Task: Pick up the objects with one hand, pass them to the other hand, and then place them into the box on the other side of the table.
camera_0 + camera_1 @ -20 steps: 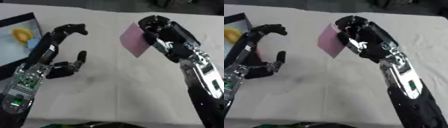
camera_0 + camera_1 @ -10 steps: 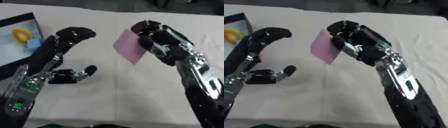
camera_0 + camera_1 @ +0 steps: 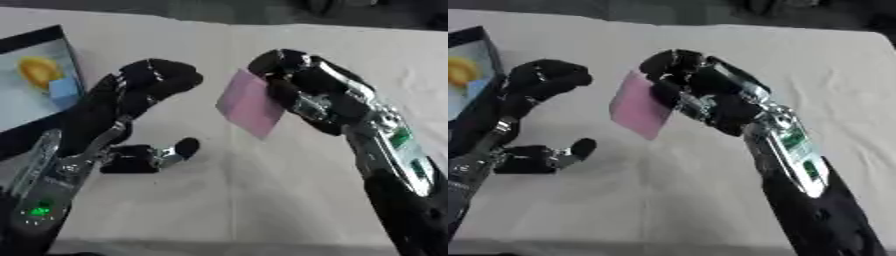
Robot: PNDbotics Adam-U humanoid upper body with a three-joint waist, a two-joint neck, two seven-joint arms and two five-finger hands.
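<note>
A pink cube (image 3: pixel 251 102) hangs tilted above the white table, pinched by its right edge in my right hand (image 3: pixel 302 87), which is shut on it. My left hand (image 3: pixel 131 100) reaches in from the left, open and holding nothing, its fingers (image 3: pixel 162 77) arched just left of the cube and its thumb (image 3: pixel 179 148) spread out below. A small gap shows between those fingers and the pink cube. The box (image 3: pixel 31 39) lies at the far left edge, behind my left arm.
Inside the box, a yellow object (image 3: pixel 39 72) lies beside a small blue one (image 3: pixel 63 90). The white tablecloth (image 3: pixel 262 200) stretches bare in front of and between both arms. The table's far edge runs along the top of the views.
My right hand has carried the pink cube leftward. My left hand has risen and moved right toward it, so the gap between them has narrowed.
</note>
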